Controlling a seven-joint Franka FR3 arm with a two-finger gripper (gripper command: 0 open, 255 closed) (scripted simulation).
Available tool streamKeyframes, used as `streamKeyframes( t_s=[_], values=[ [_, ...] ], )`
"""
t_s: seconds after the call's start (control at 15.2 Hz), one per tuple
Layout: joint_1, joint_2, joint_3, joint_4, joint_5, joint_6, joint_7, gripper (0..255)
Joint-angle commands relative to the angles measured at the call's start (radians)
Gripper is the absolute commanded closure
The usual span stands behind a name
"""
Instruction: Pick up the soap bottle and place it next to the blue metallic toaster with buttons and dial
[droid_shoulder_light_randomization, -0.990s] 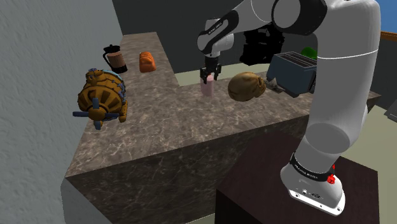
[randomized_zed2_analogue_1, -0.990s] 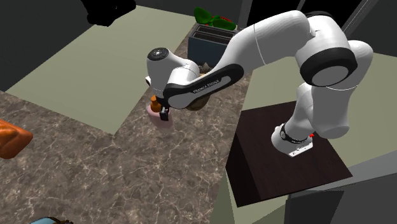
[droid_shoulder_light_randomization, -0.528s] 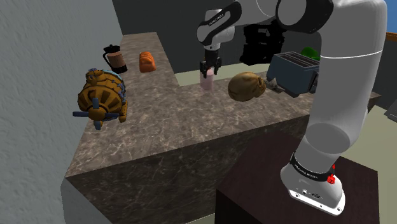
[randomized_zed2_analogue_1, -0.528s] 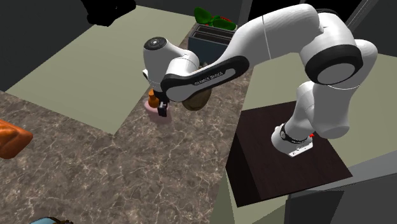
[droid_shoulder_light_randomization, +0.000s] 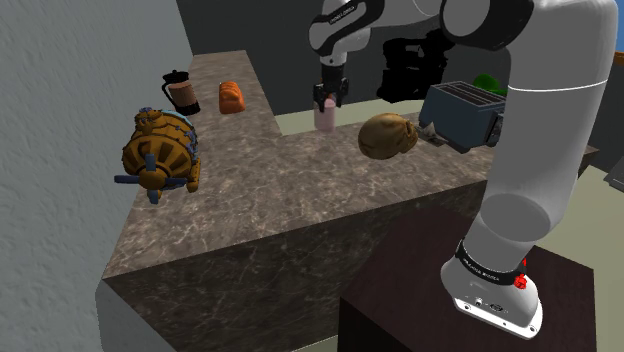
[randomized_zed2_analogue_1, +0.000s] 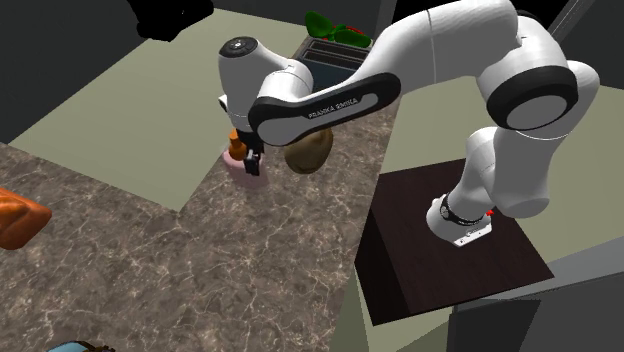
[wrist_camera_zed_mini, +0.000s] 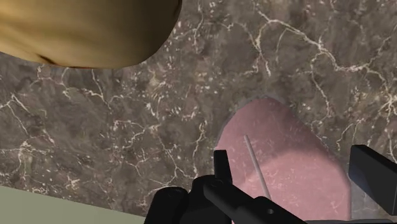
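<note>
Up close, pink bottle in hand, shoulder cam: toaster

dark marbled counter and its load

the brown, white-veined stone counter is l-shaped. at the shoulder view's far left stand a dark coffee press and, just beside it, a small orange object. nearer lies a brown-and-blue barrel-like thing. at the right, a round brown loaf sits beside the blue toaster.

In the shoulder view the jaws apparently hide the top of the soap bottle.
</note>
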Motion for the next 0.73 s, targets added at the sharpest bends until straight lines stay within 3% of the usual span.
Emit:
streamKeyframes(
  t_s=[0.0, 0.66],
  values=[
    [0.001, -0.01, -0.001, 0.014, -0.003, -0.024, 0.002, 255],
    [0.0, -0.029, -0.003, 0.124, -0.01, -0.152, 0.009, 255]
  ],
)
